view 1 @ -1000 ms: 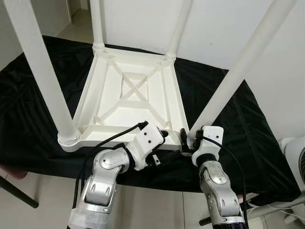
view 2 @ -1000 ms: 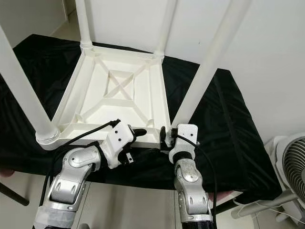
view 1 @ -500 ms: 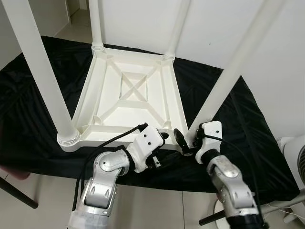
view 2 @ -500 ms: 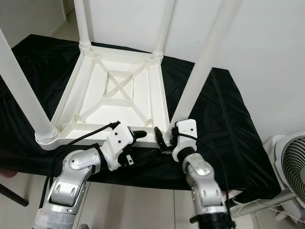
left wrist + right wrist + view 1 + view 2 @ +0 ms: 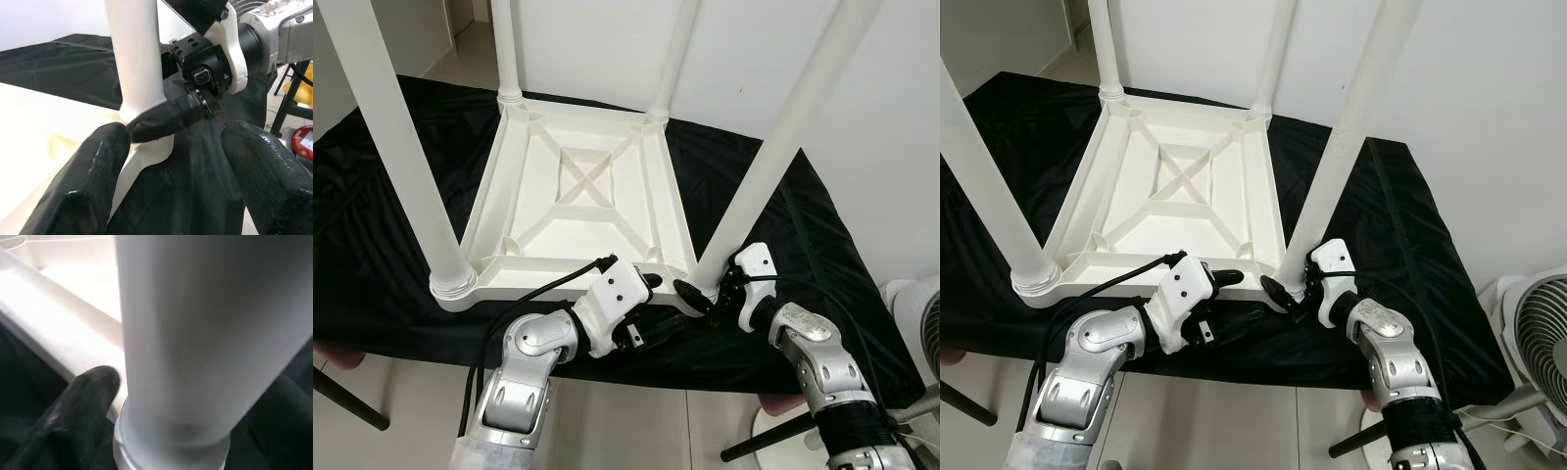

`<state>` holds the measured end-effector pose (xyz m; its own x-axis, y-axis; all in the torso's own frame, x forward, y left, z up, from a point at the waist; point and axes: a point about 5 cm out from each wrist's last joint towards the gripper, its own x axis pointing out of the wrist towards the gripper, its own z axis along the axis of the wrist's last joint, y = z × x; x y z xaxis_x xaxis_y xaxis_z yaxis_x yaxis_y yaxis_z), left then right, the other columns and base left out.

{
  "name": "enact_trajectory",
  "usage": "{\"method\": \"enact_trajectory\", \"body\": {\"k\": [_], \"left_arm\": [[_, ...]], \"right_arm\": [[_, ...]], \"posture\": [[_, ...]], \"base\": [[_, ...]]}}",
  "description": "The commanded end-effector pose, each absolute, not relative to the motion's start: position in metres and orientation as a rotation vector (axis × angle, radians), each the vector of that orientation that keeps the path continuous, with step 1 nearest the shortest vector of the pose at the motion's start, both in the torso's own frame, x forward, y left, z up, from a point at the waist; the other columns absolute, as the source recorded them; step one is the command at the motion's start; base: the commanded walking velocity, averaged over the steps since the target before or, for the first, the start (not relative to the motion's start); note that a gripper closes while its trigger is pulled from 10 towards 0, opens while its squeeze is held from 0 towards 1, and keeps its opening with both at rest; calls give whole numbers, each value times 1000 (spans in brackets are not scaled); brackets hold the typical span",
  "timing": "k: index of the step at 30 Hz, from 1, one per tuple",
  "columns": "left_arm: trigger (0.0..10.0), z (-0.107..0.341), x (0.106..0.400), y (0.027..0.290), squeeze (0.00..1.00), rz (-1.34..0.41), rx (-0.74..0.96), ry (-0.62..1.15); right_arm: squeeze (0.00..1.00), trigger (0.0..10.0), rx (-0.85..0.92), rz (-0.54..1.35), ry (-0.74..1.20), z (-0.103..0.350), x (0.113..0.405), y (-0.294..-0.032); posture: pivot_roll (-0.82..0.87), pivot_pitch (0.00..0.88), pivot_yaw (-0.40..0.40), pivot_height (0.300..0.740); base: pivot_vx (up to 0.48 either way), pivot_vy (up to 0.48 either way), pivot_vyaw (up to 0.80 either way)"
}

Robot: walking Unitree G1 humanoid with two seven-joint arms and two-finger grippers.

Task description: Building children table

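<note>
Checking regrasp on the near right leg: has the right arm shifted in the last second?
Yes. The right gripper stays at the base of the near right leg, but its forearm has swung out to the robot's right.
</note>
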<state>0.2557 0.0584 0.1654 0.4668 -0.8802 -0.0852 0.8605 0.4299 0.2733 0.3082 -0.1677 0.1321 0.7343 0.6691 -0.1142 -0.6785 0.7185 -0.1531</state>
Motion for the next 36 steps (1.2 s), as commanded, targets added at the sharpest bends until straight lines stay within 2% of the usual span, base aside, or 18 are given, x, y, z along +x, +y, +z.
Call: {"method": "enact_trajectory", "body": {"k": [1,10,11,12,13,20,26,36], "left_arm": [[10000,168,257,57,0,-1000,281,-92],[10000,164,255,54,0,-1012,290,-82],[10000,164,255,54,0,-1014,289,-82],[10000,164,255,54,0,-1014,289,-82],[10000,164,255,54,0,-1014,289,-81],[10000,163,256,52,0,-1013,289,-79],[10000,163,262,57,0,-963,287,-80],[10000,163,263,62,0,-959,297,-78]], "right_arm": [[0,0,-204,794,52,131,310,-165],[0,0,-190,832,55,126,308,-168],[0,1725,-187,819,65,125,308,-168],[0,1725,-187,819,65,125,308,-168],[0,10000,-161,802,61,125,307,-168],[0,10000,-106,674,60,124,305,-165],[0,10000,-17,369,95,119,298,-156],[0,10000,1,224,64,120,286,-144]], "posture": [[-6,51,-119,740],[-9,39,-122,740],[-9,39,-122,740],[-9,39,-122,740],[-12,35,-127,740],[-18,34,-129,740],[-35,38,-130,740],[-34,40,-134,740]], "base": [[0,0,0],[0,0,0],[0,0,0],[0,0,0],[0,0,0],[0,0,0],[0,0,0],[0,0,0]]}}
